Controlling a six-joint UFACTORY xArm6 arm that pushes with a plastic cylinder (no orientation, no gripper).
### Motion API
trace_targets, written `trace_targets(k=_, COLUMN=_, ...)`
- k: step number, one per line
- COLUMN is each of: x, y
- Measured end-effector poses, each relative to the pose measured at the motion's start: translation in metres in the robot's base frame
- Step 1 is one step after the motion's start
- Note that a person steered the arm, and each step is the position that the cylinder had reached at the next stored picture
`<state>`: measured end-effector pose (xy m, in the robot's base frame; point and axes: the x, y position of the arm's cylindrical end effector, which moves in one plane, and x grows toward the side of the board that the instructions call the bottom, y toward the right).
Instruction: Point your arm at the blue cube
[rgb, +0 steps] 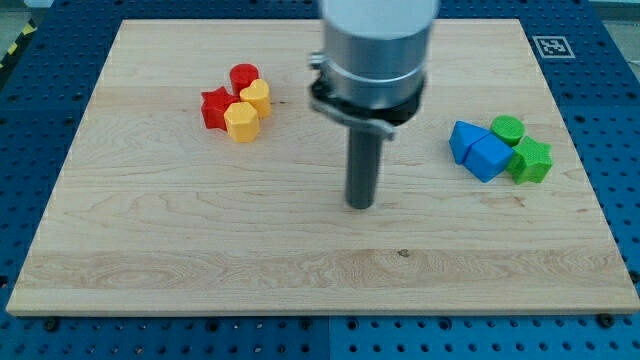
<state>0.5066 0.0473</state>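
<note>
pale wood fills the view's bottom, a bare stretch of the board (200, 270) with nothing standing on it. next up from there comes my tip (360, 206), the lower end of the dark rod, resting near the board's middle and touching no block. there is no gripper on this arm, so nothing is clenched or carried; the rod simply stands alone.

the relation that matters: the blue cube (489, 157) lies to the view's right of my tip and a little toward the view's top, well apart from it, with open wood between. it sits in a tight cluster, pressed against a second blue block (463, 140) on its left (its shape is hard to make out) and against a green star-like block (531, 160) on its right. a green round block (507, 127) sits just behind them.

so i judge the coming move to be a slide rightward and slightly upward in the view, stopping short of the cluster.

farther off, on the view's left and well apart from my tip, sit a yellow block (241, 121), another yellow block (257, 96), a red star (214, 107) and a red round block (244, 76), all bunched together and of no concern here.
</note>
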Motion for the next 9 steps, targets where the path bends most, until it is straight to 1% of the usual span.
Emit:
trace_targets(k=1, x=0.0, y=0.016)
trace_targets(k=2, x=0.0, y=0.089)
trace_targets(k=3, x=0.002, y=0.117)
trace_targets(k=5, x=0.002, y=0.156)
trace_targets(k=9, x=-0.015, y=0.154)
